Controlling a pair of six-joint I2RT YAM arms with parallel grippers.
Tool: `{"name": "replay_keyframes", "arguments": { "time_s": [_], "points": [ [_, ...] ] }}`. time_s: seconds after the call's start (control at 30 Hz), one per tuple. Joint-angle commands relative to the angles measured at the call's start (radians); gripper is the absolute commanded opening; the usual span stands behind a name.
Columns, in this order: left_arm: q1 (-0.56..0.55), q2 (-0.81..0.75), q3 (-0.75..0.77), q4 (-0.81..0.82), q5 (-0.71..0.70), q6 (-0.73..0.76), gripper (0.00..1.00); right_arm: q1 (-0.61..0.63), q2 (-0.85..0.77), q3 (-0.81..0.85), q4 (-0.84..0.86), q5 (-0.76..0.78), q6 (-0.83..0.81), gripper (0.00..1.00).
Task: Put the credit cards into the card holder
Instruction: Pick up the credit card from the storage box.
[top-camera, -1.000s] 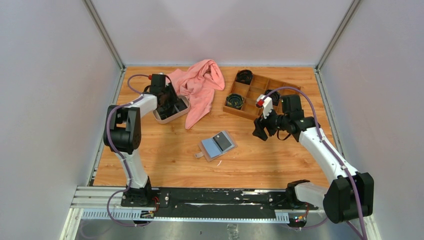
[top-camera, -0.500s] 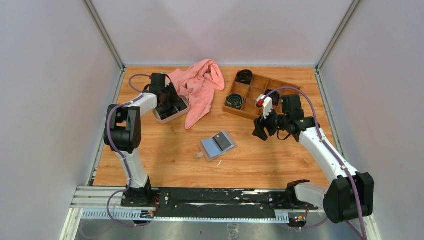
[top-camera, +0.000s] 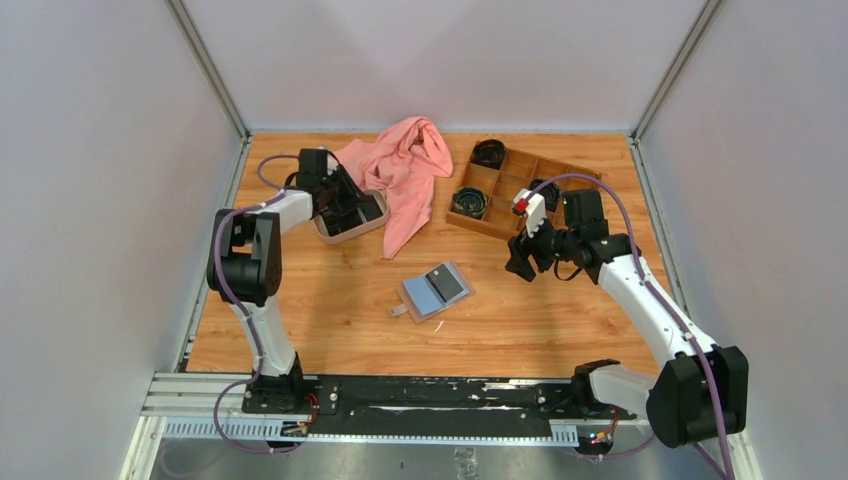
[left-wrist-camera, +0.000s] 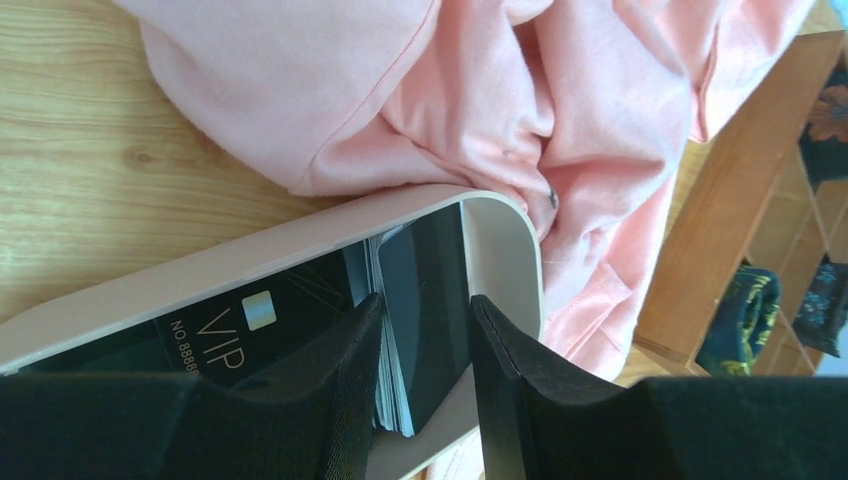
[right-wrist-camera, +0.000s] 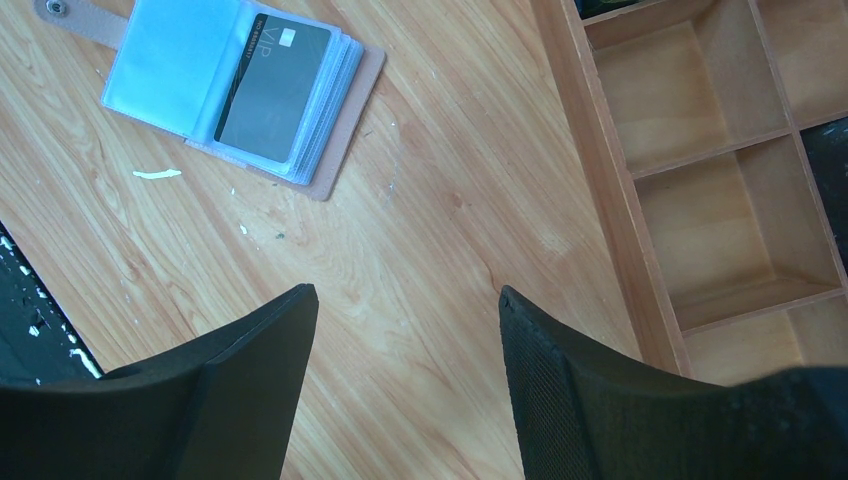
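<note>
The card holder (top-camera: 435, 290) lies open in the middle of the table, pale blue sleeves up, with one dark card (right-wrist-camera: 272, 92) in its right sleeve. More credit cards (left-wrist-camera: 420, 260) stand as a leaning stack in the oval beige tray (top-camera: 352, 232) at the back left, beside a flat black VIP card (left-wrist-camera: 250, 320). My left gripper (left-wrist-camera: 426, 300) reaches into that tray, its fingers part open on either side of the stack. My right gripper (right-wrist-camera: 407, 291) hovers open and empty over bare wood, right of the card holder (right-wrist-camera: 240, 95).
A pink cloth (top-camera: 400, 170) lies bunched against the tray's far side. A brown wooden compartment box (top-camera: 515, 190) with dark round items stands at the back right, close to my right gripper. Enclosure walls border the table.
The tray has slid and turned slightly to the right with my left gripper in it, nudging the cloth. The left jaws have narrowed. The right arm has stayed still.
</note>
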Motion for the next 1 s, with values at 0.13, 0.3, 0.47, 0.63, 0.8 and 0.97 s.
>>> {"name": "replay_keyframes", "arguments": {
  "time_s": [0.13,0.3,0.47,0.63,0.8,0.97],
  "points": [
    [-0.005,-0.046,-0.028,0.11,0.101,-0.069,0.36,0.018,-0.018,-0.011,-0.009,0.016,-0.01,0.71],
    [-0.005,-0.028,-0.027,0.131,0.133,-0.085,0.34,0.017,-0.018,-0.009,-0.009,0.016,-0.009,0.71],
    [-0.005,0.019,-0.011,0.135,0.186,-0.077,0.35,0.018,-0.02,-0.009,-0.01,0.018,-0.012,0.71],
    [-0.005,0.057,-0.003,0.146,0.225,-0.08,0.37,0.017,-0.02,-0.011,-0.011,0.021,-0.012,0.71],
    [-0.005,0.063,-0.009,0.146,0.207,-0.073,0.38,0.018,-0.02,-0.011,-0.011,0.021,-0.013,0.71],
    [-0.004,0.069,-0.02,0.146,0.176,-0.07,0.39,0.019,-0.021,-0.011,-0.011,0.021,-0.013,0.71]
  ]
}}
